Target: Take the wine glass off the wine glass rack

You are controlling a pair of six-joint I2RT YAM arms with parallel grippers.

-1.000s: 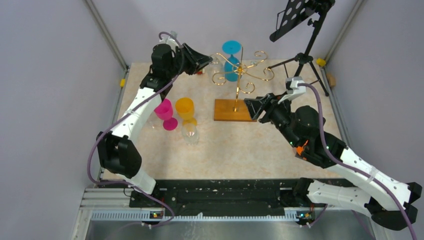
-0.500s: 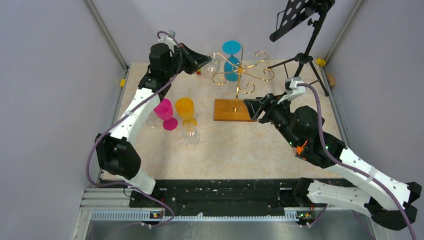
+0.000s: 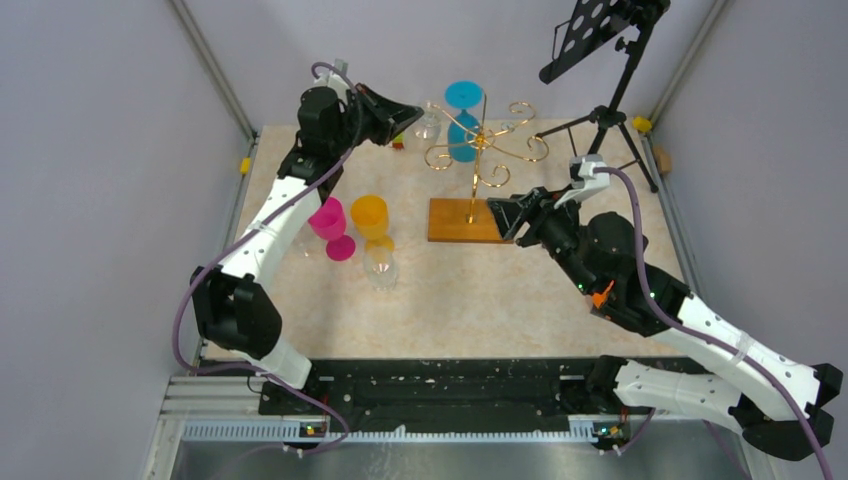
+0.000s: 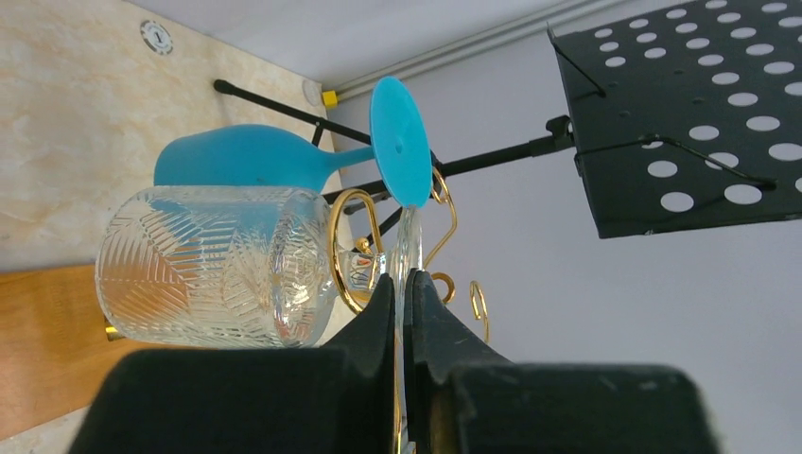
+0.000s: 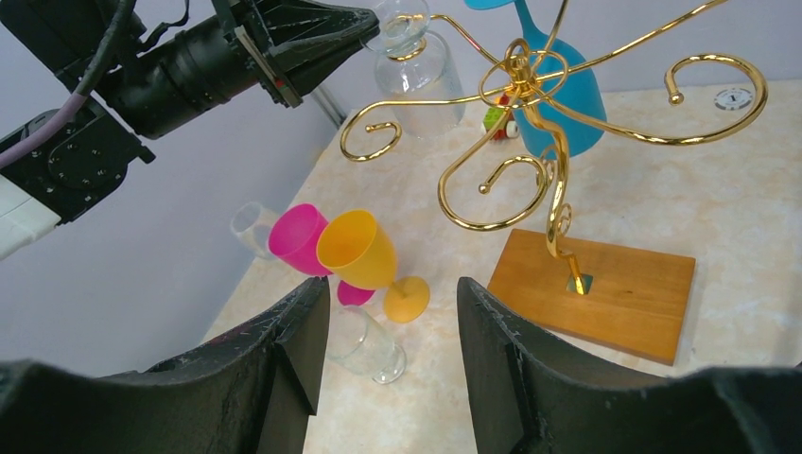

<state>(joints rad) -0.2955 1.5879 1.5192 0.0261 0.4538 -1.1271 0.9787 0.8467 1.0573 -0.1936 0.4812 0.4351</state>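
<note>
The left pincer (image 4: 405, 288) has just closed, clamping the wine glass (image 4: 213, 265) by its foot (still on the rack (image 3: 474, 185)); lift-off can follow.

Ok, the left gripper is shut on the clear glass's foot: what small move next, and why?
Probably draw the left gripper outward along the gold arm, away from the pole. It pinches the foot of the clear wine glass, whose stem sits inside a curl of the wine glass rack.
</note>
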